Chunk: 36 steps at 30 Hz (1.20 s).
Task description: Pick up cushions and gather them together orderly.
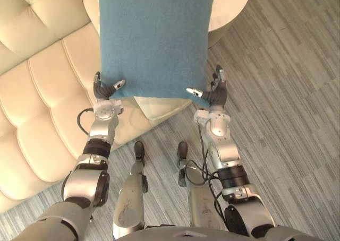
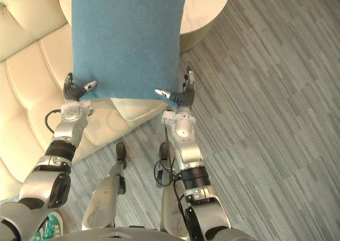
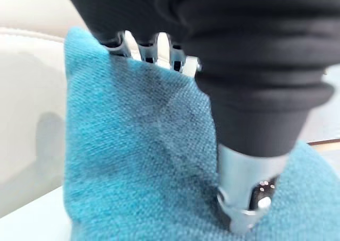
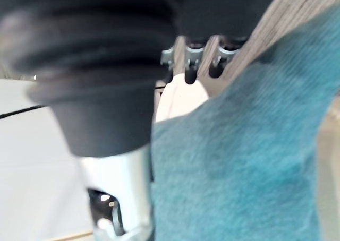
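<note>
A blue square cushion (image 1: 154, 39) hangs in front of me above the edge of the cream sofa (image 1: 42, 92), held by its two near corners. My left hand (image 1: 104, 89) grips the near left corner, with the thumb on top of the fabric (image 3: 133, 161) and the fingers (image 3: 154, 47) behind it. At the near right corner, my right hand (image 1: 212, 92) pinches the cloth (image 4: 244, 161) between thumb and fingers. Under the cushion's near edge a cream corner (image 1: 159, 107) shows; I cannot tell whether it is a cushion or the sofa seat.
The tufted cream sofa takes up the left side. A round white table (image 1: 228, 7) stands behind the cushion at the upper right. Grey plank floor (image 1: 287, 92) lies open to the right.
</note>
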Available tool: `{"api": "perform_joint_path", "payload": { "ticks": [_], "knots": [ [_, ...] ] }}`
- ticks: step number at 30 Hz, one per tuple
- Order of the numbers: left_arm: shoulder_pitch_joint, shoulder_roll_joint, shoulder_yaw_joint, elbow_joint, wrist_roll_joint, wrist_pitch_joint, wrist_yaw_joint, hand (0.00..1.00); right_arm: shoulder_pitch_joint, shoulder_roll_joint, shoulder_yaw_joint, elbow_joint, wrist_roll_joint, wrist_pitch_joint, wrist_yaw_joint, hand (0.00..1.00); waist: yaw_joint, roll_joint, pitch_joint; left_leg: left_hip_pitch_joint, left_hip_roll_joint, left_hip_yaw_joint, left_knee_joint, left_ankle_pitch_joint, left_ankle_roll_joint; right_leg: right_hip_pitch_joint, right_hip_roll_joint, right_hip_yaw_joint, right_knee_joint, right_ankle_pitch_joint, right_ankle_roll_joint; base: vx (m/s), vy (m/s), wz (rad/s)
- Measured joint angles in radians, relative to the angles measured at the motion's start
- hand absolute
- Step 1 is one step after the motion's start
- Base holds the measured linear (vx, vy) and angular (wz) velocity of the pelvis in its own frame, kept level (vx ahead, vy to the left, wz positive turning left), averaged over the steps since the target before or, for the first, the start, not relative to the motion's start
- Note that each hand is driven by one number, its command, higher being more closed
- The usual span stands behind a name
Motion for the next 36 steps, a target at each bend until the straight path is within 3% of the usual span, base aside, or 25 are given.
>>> {"api": "perform_joint_path", "payload": {
  "ticks": [8, 10, 15, 19, 23, 28, 31, 36],
  "knots": [
    [0.009, -0.001, -0.01, 0.007, 0.012, 0.004, 0.001, 0.0, 0.032, 0.038, -0.084, 0.09, -0.002, 0.003, -0.035, 0.0, -0.006, -0.002, 0.002, 0.027, -0.001, -0.004, -0.004, 0.002, 0.002, 0.027, 0.0, -0.002, -0.001, 0.001, 0.0, -0.01, -0.012, 0.0],
    [-0.002, -0.001, -0.023, 0.019, 0.021, 0.004, 0.001, 0.0, -0.004, 0.038, -0.11, 0.215, -0.002, 0.031, -0.032, 0.0, -0.006, -0.002, 0.002, 0.029, -0.003, -0.011, -0.021, 0.014, 0.004, 0.026, 0.0, -0.007, -0.004, 0.002, 0.001, -0.02, -0.023, 0.08],
    [-0.045, -0.001, -0.044, 0.046, 0.022, 0.004, -0.001, 0.0, -0.059, 0.035, -0.129, 0.327, -0.002, 0.077, -0.018, 0.0, -0.004, -0.004, 0.023, 0.029, -0.003, -0.032, -0.049, 0.036, 0.004, 0.025, -0.001, -0.026, -0.006, 0.002, 0.001, -0.01, -0.019, 0.11],
    [-0.068, -0.002, -0.05, 0.045, 0.031, 0.004, -0.002, 0.0, -0.121, 0.034, -0.12, 0.351, -0.004, 0.101, 0.012, 0.0, -0.001, -0.006, 0.034, 0.008, -0.004, -0.041, -0.056, 0.043, 0.003, 0.006, -0.002, -0.035, -0.005, 0.003, 0.001, 0.0, -0.018, 0.05],
    [-0.103, -0.005, -0.067, 0.044, 0.031, 0.003, -0.002, 0.0, -0.204, 0.015, -0.091, 0.41, -0.082, 0.134, 0.046, 0.0, 0.005, -0.004, 0.036, -0.024, -0.002, -0.06, -0.057, 0.054, -0.001, -0.017, -0.003, -0.053, -0.006, 0.003, 0.001, 0.01, -0.032, 0.12],
    [-0.117, -0.003, -0.075, 0.04, 0.029, 0.0, -0.001, 0.0, -0.26, -0.017, -0.032, 0.446, -0.132, 0.154, 0.048, 0.0, 0.009, -0.005, 0.036, -0.036, -0.003, -0.063, -0.057, 0.054, -0.001, -0.028, -0.004, -0.053, -0.005, 0.003, 0.001, 0.0, 0.0, 0.0],
    [-0.144, 0.01, -0.093, 0.03, 0.025, -0.001, 0.0, 0.0, -0.288, -0.054, 0.011, 0.45, -0.186, 0.171, 0.049, 0.0, -0.004, -0.004, 0.036, -0.07, -0.001, -0.081, -0.057, 0.064, -0.006, -0.056, -0.005, -0.07, -0.001, 0.008, -0.004, -0.05, -0.03, 0.1],
    [-0.148, 0.017, -0.096, 0.0, 0.018, -0.01, -0.001, 0.0, -0.35, -0.097, 0.013, 0.486, -0.202, 0.201, 0.051, 0.0, -0.001, -0.004, 0.036, -0.092, 0.002, -0.085, -0.057, 0.071, -0.014, -0.085, -0.005, -0.074, 0.014, 0.014, -0.012, -0.05, -0.033, 0.03]
  ]
}}
